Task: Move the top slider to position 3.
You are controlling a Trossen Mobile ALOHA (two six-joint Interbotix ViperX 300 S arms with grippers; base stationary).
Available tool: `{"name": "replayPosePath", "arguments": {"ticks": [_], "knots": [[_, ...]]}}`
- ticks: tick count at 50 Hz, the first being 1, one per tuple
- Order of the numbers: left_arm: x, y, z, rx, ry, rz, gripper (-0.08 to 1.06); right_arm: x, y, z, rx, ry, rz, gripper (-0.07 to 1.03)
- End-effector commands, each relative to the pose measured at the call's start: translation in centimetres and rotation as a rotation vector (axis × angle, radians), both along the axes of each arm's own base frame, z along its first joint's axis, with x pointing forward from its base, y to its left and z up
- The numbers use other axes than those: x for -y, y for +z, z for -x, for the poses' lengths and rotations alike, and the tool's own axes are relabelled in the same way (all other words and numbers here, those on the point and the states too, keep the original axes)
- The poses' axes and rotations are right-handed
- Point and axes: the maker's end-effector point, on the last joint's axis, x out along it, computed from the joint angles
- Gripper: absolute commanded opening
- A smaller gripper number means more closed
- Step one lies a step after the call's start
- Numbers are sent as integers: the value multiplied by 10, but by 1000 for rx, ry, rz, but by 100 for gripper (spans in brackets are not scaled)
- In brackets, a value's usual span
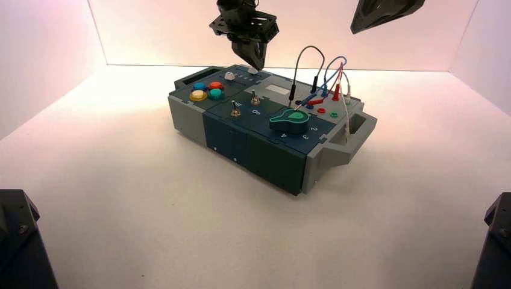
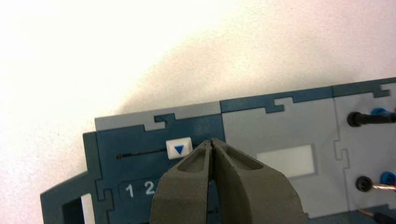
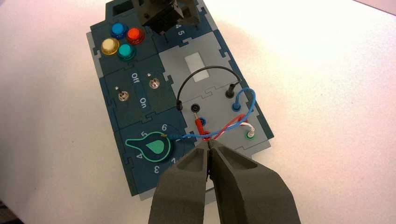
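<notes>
The top slider (image 2: 179,148) is a small boxy white knob with a blue triangle, on a thin dark track along the box's far edge. My left gripper (image 2: 211,141) is shut and empty. Its tip is right beside the knob, on the side away from the digits 1 (image 2: 129,190) and 2 (image 2: 149,187). Position 3 is hidden behind the gripper's fingers (image 2: 187,186). In the high view the left gripper (image 1: 256,60) points down at the knob (image 1: 252,70). My right gripper (image 3: 208,142) is shut on nothing and hangs high over the wire end of the box (image 1: 265,138).
The box carries a rounder white knob (image 1: 229,76), coloured buttons (image 1: 206,90), two metal toggles (image 1: 245,102), a green dial (image 1: 290,122) and looped wires (image 1: 322,84). White table surrounds it. Dark arm bases (image 1: 18,241) sit at the near corners.
</notes>
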Motion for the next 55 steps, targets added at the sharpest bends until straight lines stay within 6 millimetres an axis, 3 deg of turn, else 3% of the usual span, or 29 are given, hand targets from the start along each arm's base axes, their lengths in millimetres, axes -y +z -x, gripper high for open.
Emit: {"name": "replayPosePath", "arguments": {"ticks": [1,55], "knots": [[9,16,-10,46,-11,21,-3,-2,13,-6,35,-5,-19,-2],[3,12,-20,66,-24,-5,-3,-2,14,-8,38,-7,-20,-2]]}}
